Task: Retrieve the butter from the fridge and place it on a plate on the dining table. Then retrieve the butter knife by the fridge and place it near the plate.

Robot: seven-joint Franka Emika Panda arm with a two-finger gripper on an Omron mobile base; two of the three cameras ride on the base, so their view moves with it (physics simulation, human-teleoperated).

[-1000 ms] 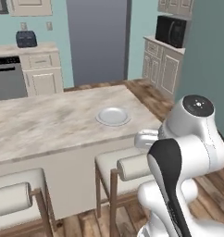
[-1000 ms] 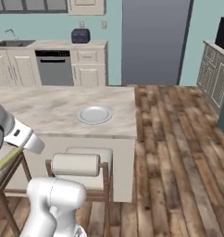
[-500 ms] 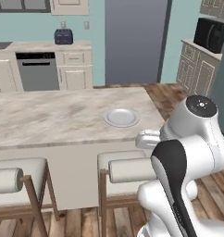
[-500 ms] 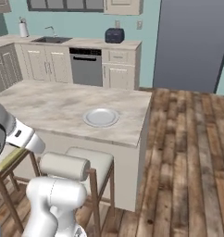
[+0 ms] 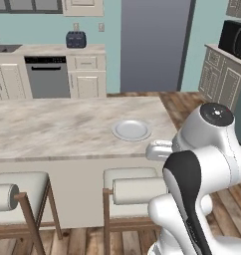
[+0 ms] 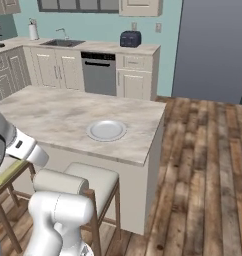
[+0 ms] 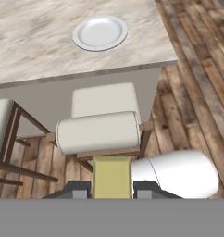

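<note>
Butter (image 7: 112, 176) sits clamped between the claw's (image 7: 112, 189) two dark tips (image 7: 77, 189) in your hand view, a flat yellow-olive block held low and short of the surface (image 5: 53, 127). In the right base view you can catch a sliver of the same olive stick (image 6: 10, 170) under the white arm at the left edge.

What has just changed is your viewpoint, not the objects. Over the last second the whole kitchen has slid across both base views: the grey fridge (image 6: 213, 47) has drifted toward the right of the frame, the dishwasher (image 6: 99, 72) and sink (image 6: 63, 42) have shifted rightward in the right base view, and the plate (image 5: 132, 130) has stayed put on the marbled top. That reads as the base driving and turning, so you are swinging round to face the dining side.

For the task, this suggests the carry leg is nearly over. The plate (image 7: 100, 33) lies ahead of the claw, beyond a cream stool (image 7: 102, 125) that stands between you and the surface's edge. You probably need to lift the butter over the stool and edge before lowering it.

No brand, label or writing is legible anywhere; the toaster (image 5: 76, 39) and microwave (image 5: 236, 39) show no readable marks.
</note>
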